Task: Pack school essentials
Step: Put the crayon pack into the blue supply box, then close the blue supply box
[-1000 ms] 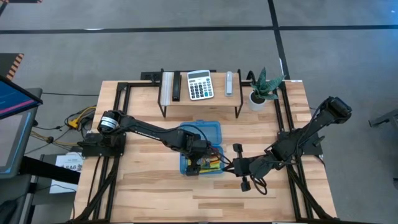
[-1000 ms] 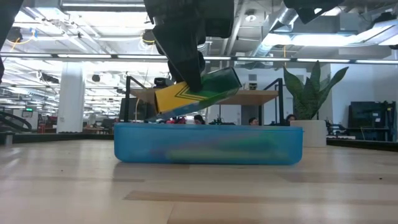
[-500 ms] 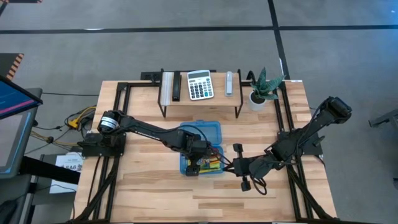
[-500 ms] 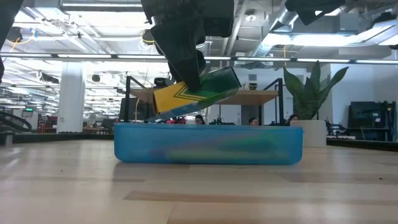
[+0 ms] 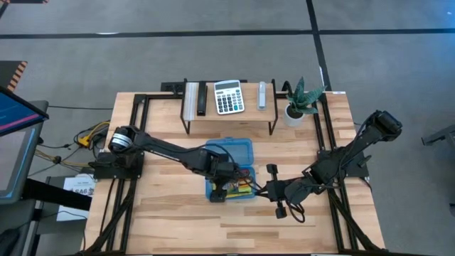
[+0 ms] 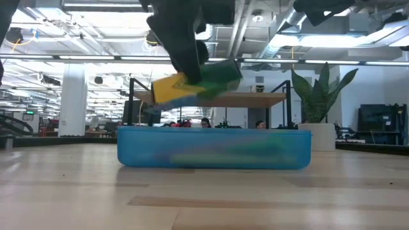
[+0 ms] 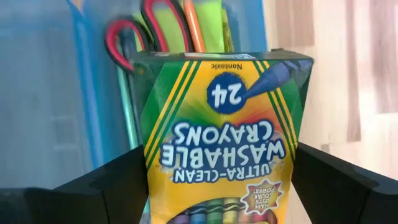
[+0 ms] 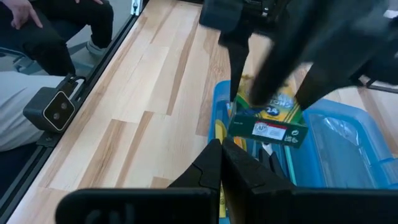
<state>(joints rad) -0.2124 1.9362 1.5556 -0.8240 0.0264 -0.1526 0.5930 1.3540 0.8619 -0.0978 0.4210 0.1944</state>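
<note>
- Your left gripper has its two fingers clamped on the sides of the crayon box, one on each flank, box front facing the wrist camera.
- From above, that left gripper sits over the near left part of the blue case, the crayon box showing just beside it.
- In the low view the crayon box hangs clear above the case, tilted, its green end higher than its yellow end, nothing touching the rim.
- Past the box you see the red-handled scissors lying in the case, and an orange pencil beside them against something yellow-green.
- Your right gripper has its fingers closed together, empty, pointing at the case with the crayon box in the air just beyond the tips.
- From above, the right gripper hovers high just beside the case's near right corner.
- The case sits mid-table, lid part towards the shelf.
- On that shelf: a calculator, well apart from the case.
- A potted plant stands at the far right corner of the table.
- A person's legs show beyond the table edge in the right wrist view.
</note>
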